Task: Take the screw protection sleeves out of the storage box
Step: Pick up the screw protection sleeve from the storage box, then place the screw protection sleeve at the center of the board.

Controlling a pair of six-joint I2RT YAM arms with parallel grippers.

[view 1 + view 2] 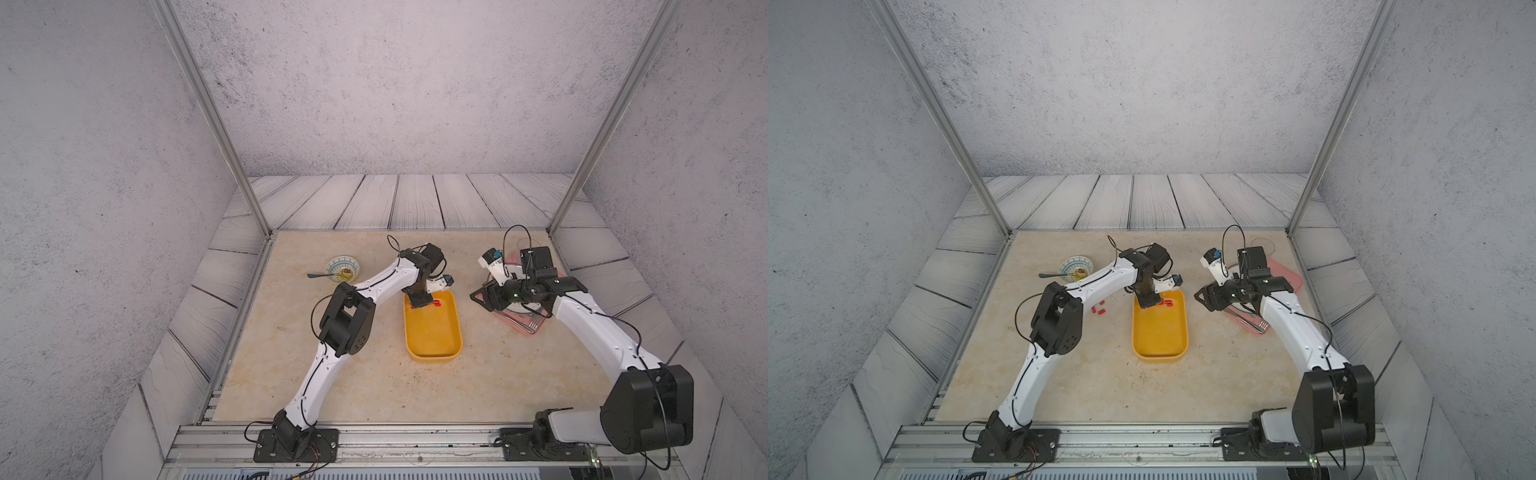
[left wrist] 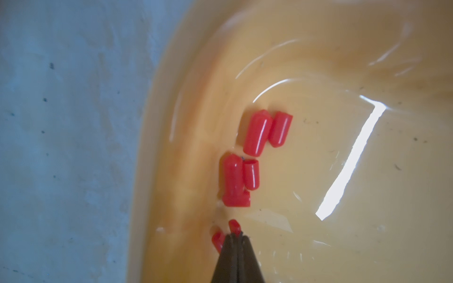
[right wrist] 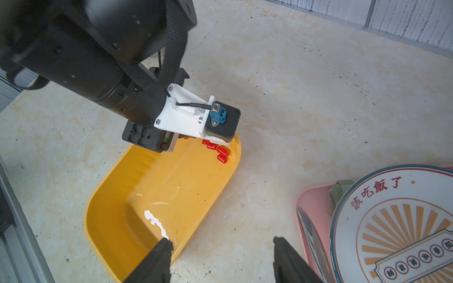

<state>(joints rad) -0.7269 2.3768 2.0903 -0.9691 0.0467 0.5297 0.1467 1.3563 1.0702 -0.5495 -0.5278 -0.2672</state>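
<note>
The yellow-orange storage box (image 1: 432, 356) (image 1: 1158, 353) lies mid-table. Several red screw protection sleeves (image 2: 257, 132) (image 3: 221, 153) cluster in its far corner, by the wall (image 2: 171, 122). My left gripper (image 2: 236, 235) (image 1: 415, 306) reaches down into that corner, shut, with one sleeve (image 2: 234, 225) pinched at its tips. Another sleeve (image 2: 217, 240) lies just beside the fingers. A few more sleeves (image 1: 1099, 308) rest on the table left of the box. My right gripper (image 3: 220, 241) (image 1: 478, 297) hovers open and empty between the box's right wall (image 3: 196, 220) and the pink tray.
A flat pink tray (image 1: 519, 328) (image 3: 311, 208) at the right holds a round printed plate (image 3: 392, 220) and cutlery. A small patterned bowl (image 1: 342, 266) with a spoon stands at the back left. Metal frame posts rise at the table's back corners.
</note>
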